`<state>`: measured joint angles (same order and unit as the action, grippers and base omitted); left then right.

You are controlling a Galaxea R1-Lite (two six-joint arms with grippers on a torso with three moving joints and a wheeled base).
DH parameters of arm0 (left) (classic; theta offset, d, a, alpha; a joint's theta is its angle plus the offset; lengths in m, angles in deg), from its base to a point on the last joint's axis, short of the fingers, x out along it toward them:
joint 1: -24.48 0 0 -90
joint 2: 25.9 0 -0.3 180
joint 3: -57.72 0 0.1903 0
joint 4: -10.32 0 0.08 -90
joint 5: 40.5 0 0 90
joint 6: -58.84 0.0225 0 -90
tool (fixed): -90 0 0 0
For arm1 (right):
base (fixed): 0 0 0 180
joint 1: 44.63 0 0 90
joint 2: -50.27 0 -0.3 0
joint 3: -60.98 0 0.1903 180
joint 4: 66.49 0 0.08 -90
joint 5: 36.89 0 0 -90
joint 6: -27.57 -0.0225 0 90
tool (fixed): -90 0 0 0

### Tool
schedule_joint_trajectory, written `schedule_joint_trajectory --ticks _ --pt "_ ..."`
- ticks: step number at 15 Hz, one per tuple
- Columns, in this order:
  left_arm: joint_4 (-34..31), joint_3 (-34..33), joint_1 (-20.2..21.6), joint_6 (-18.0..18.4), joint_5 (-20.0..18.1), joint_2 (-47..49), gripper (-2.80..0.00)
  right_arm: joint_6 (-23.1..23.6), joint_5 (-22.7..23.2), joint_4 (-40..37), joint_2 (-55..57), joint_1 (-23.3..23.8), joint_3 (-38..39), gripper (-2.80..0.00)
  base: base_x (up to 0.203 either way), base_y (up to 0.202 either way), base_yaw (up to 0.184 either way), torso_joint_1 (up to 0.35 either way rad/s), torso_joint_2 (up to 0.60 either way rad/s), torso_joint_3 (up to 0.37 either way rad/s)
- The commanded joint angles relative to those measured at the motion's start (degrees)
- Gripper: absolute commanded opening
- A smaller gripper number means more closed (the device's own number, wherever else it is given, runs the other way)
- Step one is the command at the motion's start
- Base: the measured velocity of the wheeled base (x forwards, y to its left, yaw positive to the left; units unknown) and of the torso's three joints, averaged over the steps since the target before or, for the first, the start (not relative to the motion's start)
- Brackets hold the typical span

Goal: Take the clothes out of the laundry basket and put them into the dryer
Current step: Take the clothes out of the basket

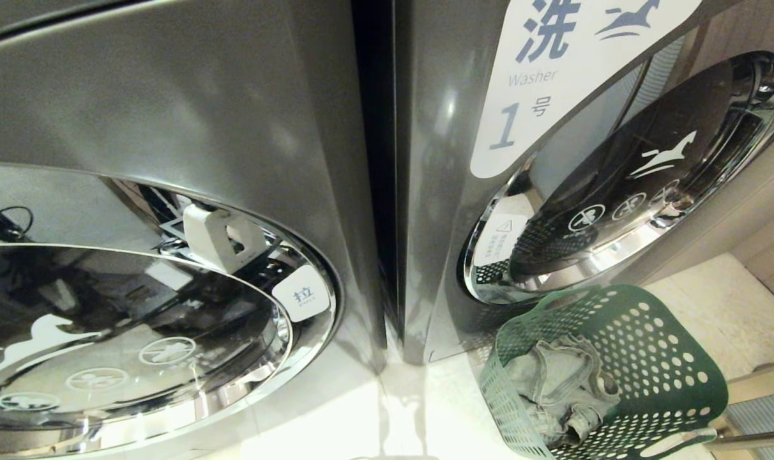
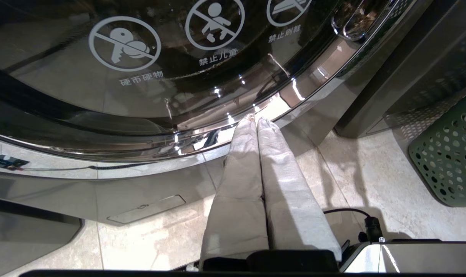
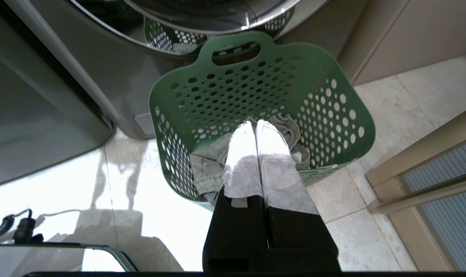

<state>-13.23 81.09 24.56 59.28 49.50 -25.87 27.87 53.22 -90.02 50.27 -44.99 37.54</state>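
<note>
On pale floor tiles [image 3: 390, 115], green laundry basket [image 3: 329, 115] fronts two grey machines [image 1: 170, 108].

The white sticker [image 1: 553, 76] above the right machine's door [image 1: 642, 185] reads "洗", "Washer", "1号". The left door's [image 1: 125, 338] rim tab [image 1: 301, 297] reads "拉"; its glass reads "硬币硬物" [image 2: 141, 77] and "禁止儿童" [image 2: 214, 58].

Glossy pale floor tiles [image 3: 402, 100], beige wall [image 3: 417, 30]

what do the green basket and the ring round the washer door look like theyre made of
The green perforated laundry basket looks like moulded plastic with a matte finish: round punched holes, a cut-out handle and soft curved walls. The shiny ring round the washer door looks like chromed metal or plated plastic: it gives mirror-like reflections, so which one stays open.
</note>
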Motion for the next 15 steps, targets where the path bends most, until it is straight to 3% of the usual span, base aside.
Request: schedule_joint_trajectory --ticks 1,8,11,13,15 --pt "-0.04 -0.09 0.01 0.00 0.00 -0.11 -2.80 0.05 0.03 -0.02 0.00 0.00 -0.01 -2.80 0.000 0.000 0.000 -0.002 0.00 -0.202" --pt "-0.02 -0.09 0.01 0.00 0.00 -0.11 -2.80 0.40 -0.20 0.12 -0.04 0.00 -0.43 -2.80 0.000 0.000 0.000 0.003 0.00 -0.168" --pt "0.01 -0.09 0.01 0.00 0.00 -0.11 -2.80 2.17 -2.07 -4.09 5.56 0.01 -11.81 -2.80 0.000 0.000 0.000 0.002 0.00 -0.012" --pt "0.01 -0.09 0.01 0.09 0.00 -0.11 -2.80 -3.81 -4.34 -8.07 18.47 0.06 -20.12 -2.80 0.000 0.000 0.000 0.000 0.00 0.000" --pt "0.01 -0.09 0.01 0.09 0.00 -0.11 -2.80 -14.12 -8.01 -12.21 34.85 0.12 -25.51 -2.80 0.000 0.000 0.000 0.000 0.00 0.000"
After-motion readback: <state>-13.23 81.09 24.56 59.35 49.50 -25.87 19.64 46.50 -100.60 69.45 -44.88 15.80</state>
